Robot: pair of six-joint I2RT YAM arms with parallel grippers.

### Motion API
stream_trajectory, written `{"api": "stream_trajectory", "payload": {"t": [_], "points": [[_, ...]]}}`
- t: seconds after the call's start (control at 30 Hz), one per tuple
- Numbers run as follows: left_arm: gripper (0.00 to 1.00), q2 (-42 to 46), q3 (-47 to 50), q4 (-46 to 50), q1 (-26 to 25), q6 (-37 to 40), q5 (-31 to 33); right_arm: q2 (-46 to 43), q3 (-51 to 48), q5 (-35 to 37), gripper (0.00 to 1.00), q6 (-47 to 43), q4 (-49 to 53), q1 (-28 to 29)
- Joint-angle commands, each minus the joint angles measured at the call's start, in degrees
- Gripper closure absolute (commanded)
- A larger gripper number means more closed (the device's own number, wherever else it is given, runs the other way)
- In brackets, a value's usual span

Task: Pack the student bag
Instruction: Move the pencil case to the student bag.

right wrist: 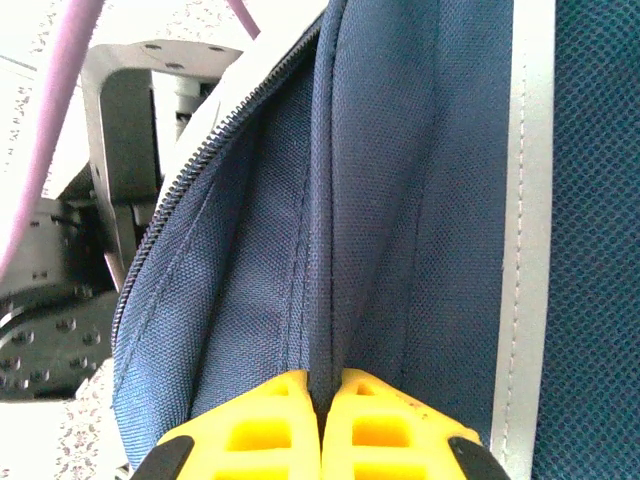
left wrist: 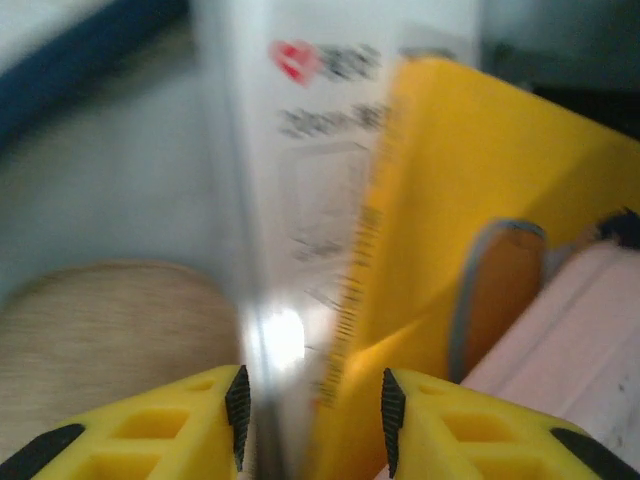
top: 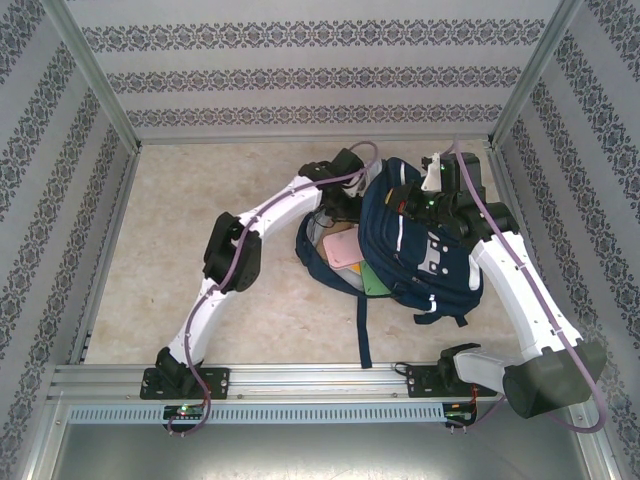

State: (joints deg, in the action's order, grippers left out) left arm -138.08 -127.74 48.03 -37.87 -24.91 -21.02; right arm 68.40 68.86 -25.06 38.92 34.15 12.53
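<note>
On the right wrist feed, the right gripper point(right wrist: 322, 408) is nearest. Its ribbed yellow fingers are pinched tight on a fold of the student bag point(right wrist: 400, 200), a coarse navy weave. A zip line and a pale grey stitched stripe run up the fabric beyond them.

On the left wrist feed, the left gripper point(left wrist: 315, 425) has its black pads part way apart. They straddle the edge of a glossy white printed cover point(left wrist: 320, 150) and a yellow book point(left wrist: 480, 170). The blur stops me telling whether the pads press on either. A pink pencil case is cut off at the right edge.

From above, the bag lies on the speckled table point(top: 200, 200), right of centre. Its mouth opens leftward and the left arm reaches into it.
</note>
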Motion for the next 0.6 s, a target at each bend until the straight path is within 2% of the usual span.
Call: {"api": "stream_trajectory", "payload": {"t": [0.0,0.1,0.27,0.57], "points": [[0.54,0.4,-1.6,3.8,-1.8,2.7,-3.2,-2.4,1.1,-2.6,0.97,0.3,-7.7,0.8],[0.52,3.3,-0.2,4.4,-1.8,2.0,0.4,-2.4,1.2,-2.5,0.97,0.2,-7.7,0.9],[0.48,11.9,8.2,2.5,-0.8,-1.0,8.7,-2.7,1.0,-2.4,0.97,-0.1,-7.5,0.8],[0.54,24.9,25.5,1.0,0.8,-2.0,17.3,-2.7,0.6,-2.4,0.97,0.2,-7.9,0.9]]}}
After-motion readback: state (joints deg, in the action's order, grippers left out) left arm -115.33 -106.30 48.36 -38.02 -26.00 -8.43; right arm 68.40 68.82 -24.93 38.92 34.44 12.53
